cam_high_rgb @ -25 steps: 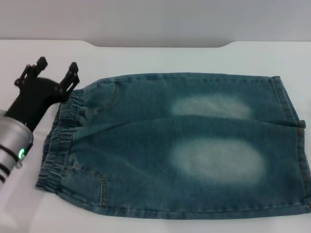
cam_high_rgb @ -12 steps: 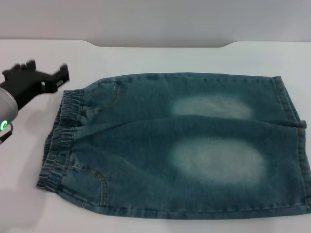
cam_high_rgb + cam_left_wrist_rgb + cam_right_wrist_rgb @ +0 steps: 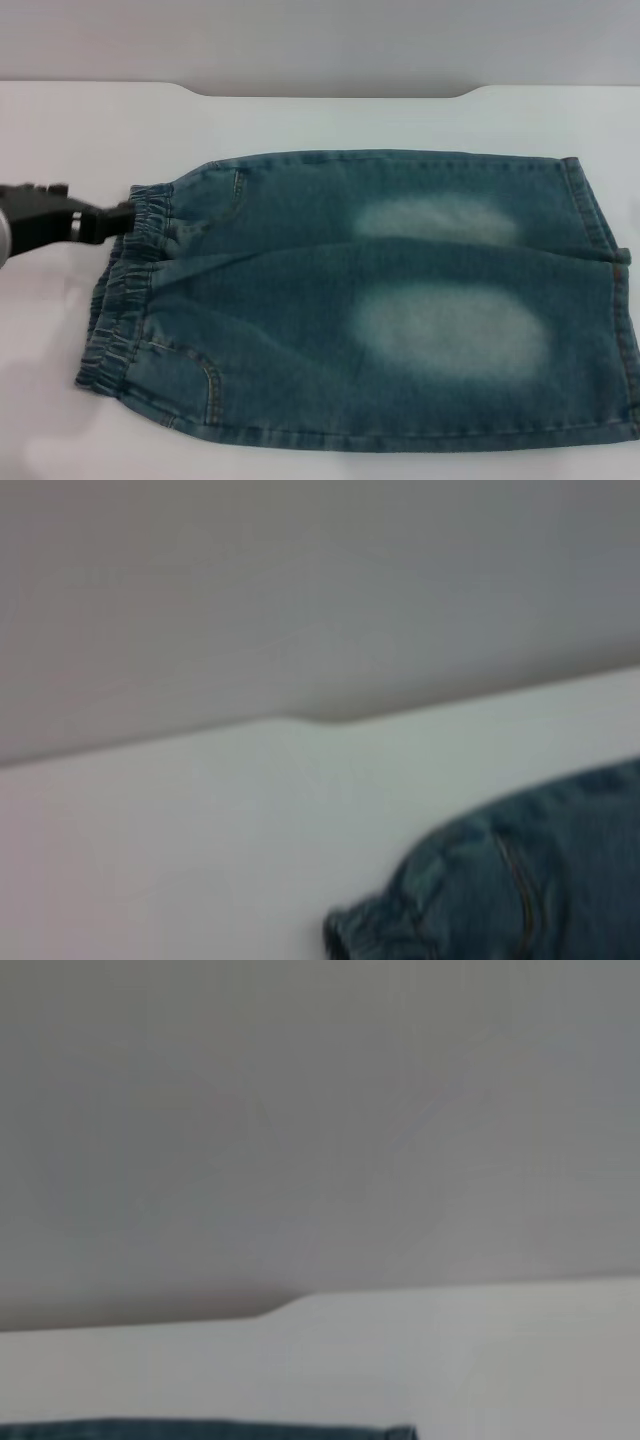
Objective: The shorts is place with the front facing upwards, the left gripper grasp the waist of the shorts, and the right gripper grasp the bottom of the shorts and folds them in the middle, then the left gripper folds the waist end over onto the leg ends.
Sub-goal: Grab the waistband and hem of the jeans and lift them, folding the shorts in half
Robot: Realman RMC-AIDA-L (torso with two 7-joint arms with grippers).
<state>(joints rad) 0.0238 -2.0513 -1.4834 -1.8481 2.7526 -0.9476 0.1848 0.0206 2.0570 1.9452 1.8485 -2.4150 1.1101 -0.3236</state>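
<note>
The blue denim shorts (image 3: 380, 300) lie flat on the white table, front up, with two pale faded patches showing. The ruffled waist (image 3: 120, 300) is at the left and the straight leg ends (image 3: 605, 240) are at the right. My left gripper (image 3: 118, 213) comes in from the left edge, well above the table, its black tip appearing level with the far corner of the waist and right beside it. The left wrist view shows that waist corner (image 3: 400, 925). My right gripper is out of view; its wrist view shows only a thin strip of the shorts (image 3: 200, 1428).
The white table (image 3: 330, 120) extends behind the shorts to a grey wall, with a shallow notch in its far edge. Bare tabletop lies left of the waist and along the near edge.
The left gripper has swung away from above the far waist corner, dropped lower and turned side-on, so its tip now points at that corner. The shorts have not moved.
</note>
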